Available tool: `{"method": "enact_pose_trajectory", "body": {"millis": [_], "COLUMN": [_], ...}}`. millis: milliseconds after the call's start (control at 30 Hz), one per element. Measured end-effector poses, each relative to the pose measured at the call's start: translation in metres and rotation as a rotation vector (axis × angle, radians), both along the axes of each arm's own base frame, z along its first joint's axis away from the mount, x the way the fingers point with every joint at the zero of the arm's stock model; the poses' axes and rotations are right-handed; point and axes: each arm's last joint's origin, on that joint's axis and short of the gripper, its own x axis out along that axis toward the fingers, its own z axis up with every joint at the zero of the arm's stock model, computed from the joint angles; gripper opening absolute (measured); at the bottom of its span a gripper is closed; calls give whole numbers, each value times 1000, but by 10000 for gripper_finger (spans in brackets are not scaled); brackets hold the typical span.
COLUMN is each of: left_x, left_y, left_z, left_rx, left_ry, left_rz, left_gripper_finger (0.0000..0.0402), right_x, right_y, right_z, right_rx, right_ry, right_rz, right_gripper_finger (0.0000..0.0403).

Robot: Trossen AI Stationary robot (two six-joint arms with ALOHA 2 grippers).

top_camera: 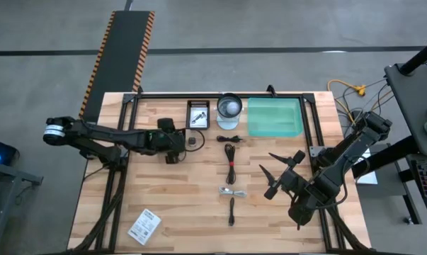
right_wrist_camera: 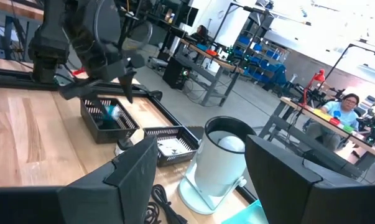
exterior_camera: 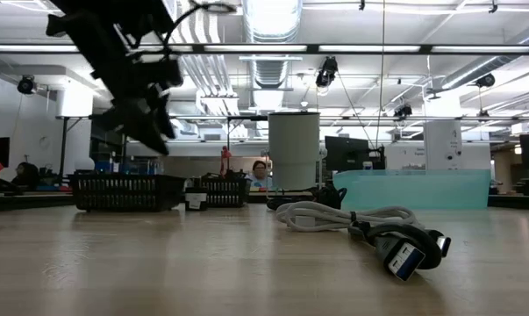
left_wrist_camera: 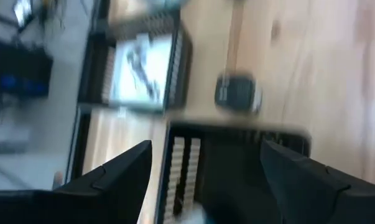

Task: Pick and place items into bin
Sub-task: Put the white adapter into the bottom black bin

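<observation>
Two dark arms hang over the wooden counter (top_camera: pixel 163 198): the left hand (top_camera: pixel 176 145), fingers spread and empty, hovers by a small black tray (top_camera: pixel 198 114) near the far edge, while the right hand (top_camera: pixel 282 174), also wide open and empty, is raised near the right edge. At the far edge a teal bin (top_camera: pixel 274 117) sits beside a white cylindrical container (top_camera: pixel 229 108). Black coiled cables (top_camera: pixel 230 157), a grey cable (top_camera: pixel 233 191) and a short black cable (top_camera: pixel 231 211) line the counter's middle, and a white printed packet (top_camera: pixel 144 226) lies near the front-left corner.
</observation>
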Motion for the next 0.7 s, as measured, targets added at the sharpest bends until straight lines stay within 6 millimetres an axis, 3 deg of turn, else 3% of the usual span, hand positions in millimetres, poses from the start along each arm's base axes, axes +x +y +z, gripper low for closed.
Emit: {"method": "enact_pose_trajectory", "body": {"millis": [200, 700], "left_x": [20, 46], "left_y": [-4, 24], "left_z": [10, -27], "left_rx": [-123, -124], "left_ry": [-172, 12], "left_rz": [-227, -155], "left_gripper_finger": [282, 283], "right_x": [0, -1], "right_y": [0, 0], "right_z": [0, -2], "right_rx": [0, -5], "right_ry": [0, 12], "right_rz": [0, 4], "right_gripper_finger": [228, 228]}}
